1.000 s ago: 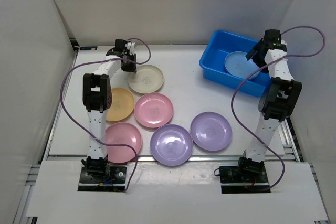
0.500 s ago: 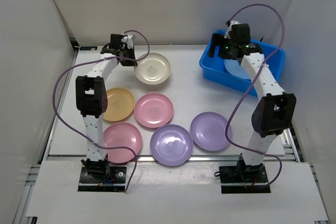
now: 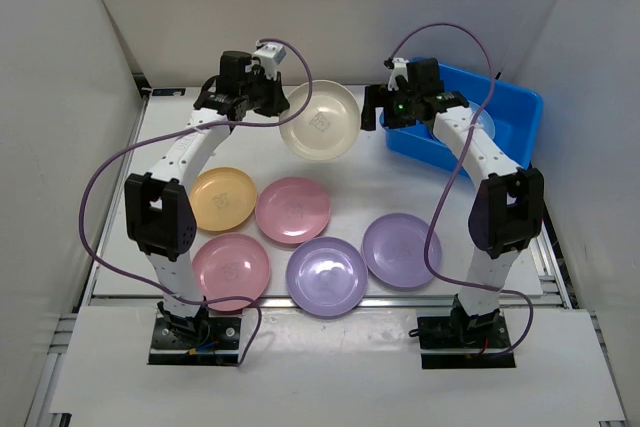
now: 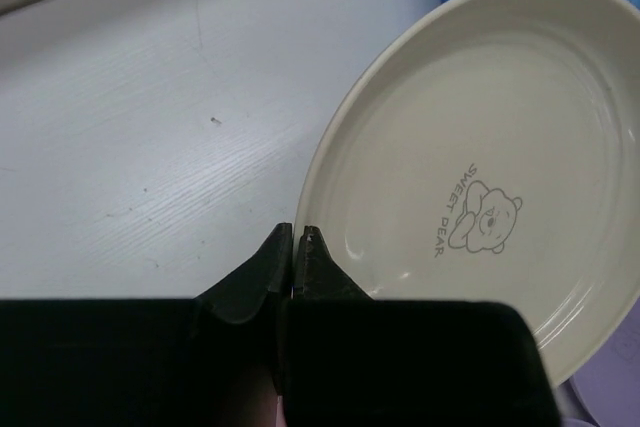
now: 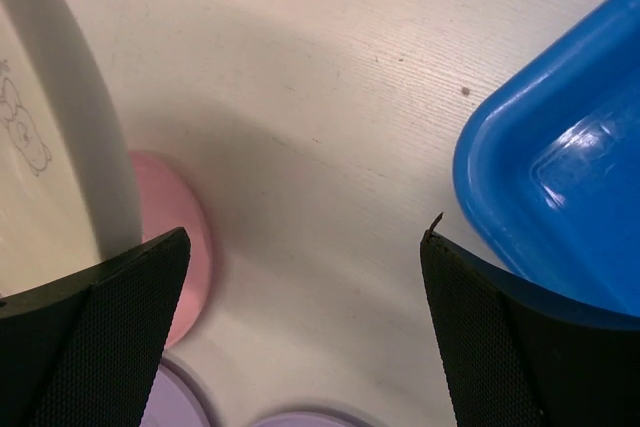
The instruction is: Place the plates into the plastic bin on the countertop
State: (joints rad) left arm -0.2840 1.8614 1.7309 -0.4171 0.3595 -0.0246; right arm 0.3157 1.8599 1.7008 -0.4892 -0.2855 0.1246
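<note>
The left tool [image 4: 297, 237] pinches the cream plate [image 3: 320, 123] by its rim, tilted clear of the worktop [image 3: 350, 182]. The plastic bin [image 3: 522, 112] lies at its 3 o'clock. The right tool [image 5: 298, 245] gapes empty between them (likely awaiting a handover).

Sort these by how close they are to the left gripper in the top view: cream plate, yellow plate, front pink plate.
1. Cream plate: at the back, pinched in the left gripper.
2. Yellow plate: left side, middle.
3. Front pink plate: left, by the front edge.
</note>
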